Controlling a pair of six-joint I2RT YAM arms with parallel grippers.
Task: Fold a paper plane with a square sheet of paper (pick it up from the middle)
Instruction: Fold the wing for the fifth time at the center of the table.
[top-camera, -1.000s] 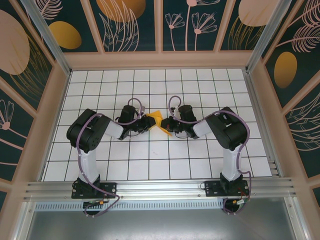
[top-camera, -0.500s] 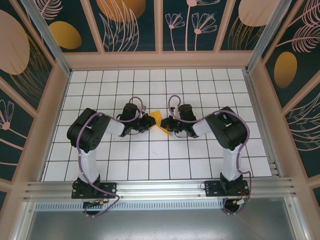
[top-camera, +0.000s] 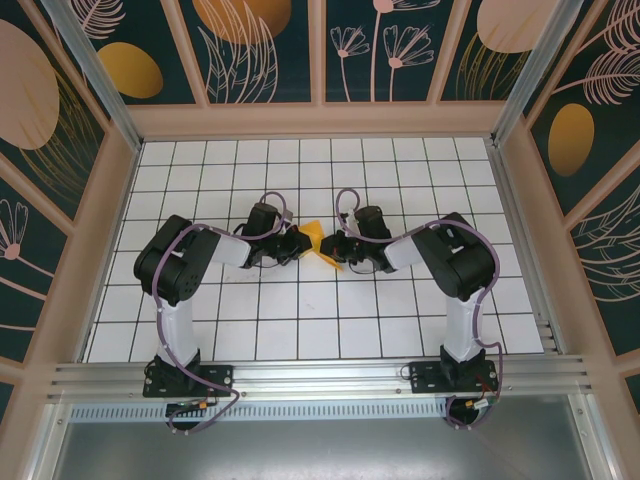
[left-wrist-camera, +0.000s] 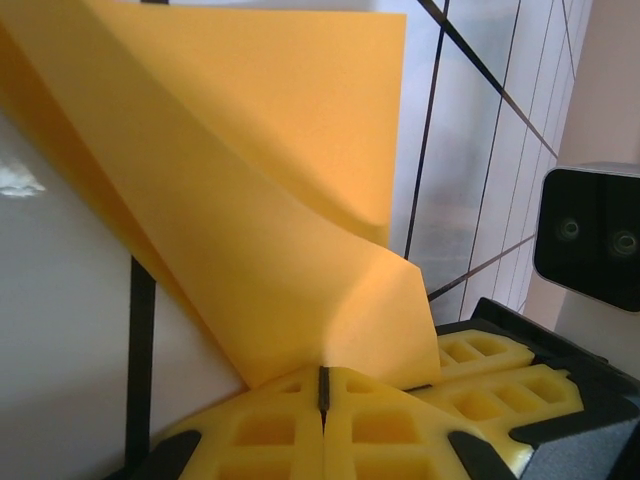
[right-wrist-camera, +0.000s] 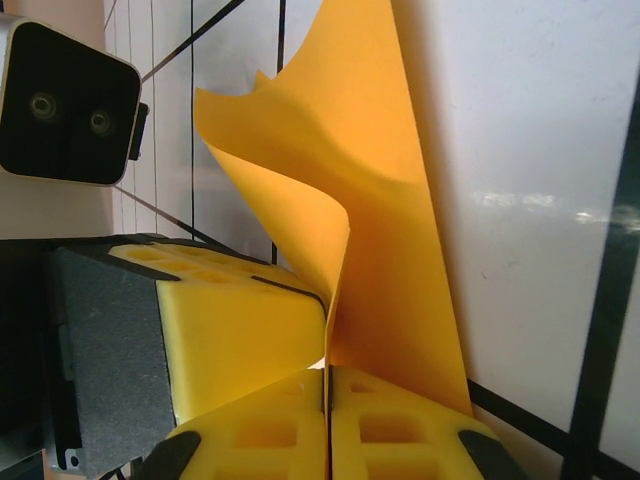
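There is one square sheet of paper, orange-yellow, at the middle of the white gridded desk, about halfway between the left and right edges. Two tools meet over it, nearly touching each other. The left tool has its yellow pads pressed together, with the sheet pinched in the seam between them. The right tool is clamped on the same sheet from the other side. Between the two, the paper is bent and curls into a soft fold.

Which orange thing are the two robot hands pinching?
The curled sheet of paper, clamped by the left gripper and the right gripper. The orange ovals are only painted on walls.
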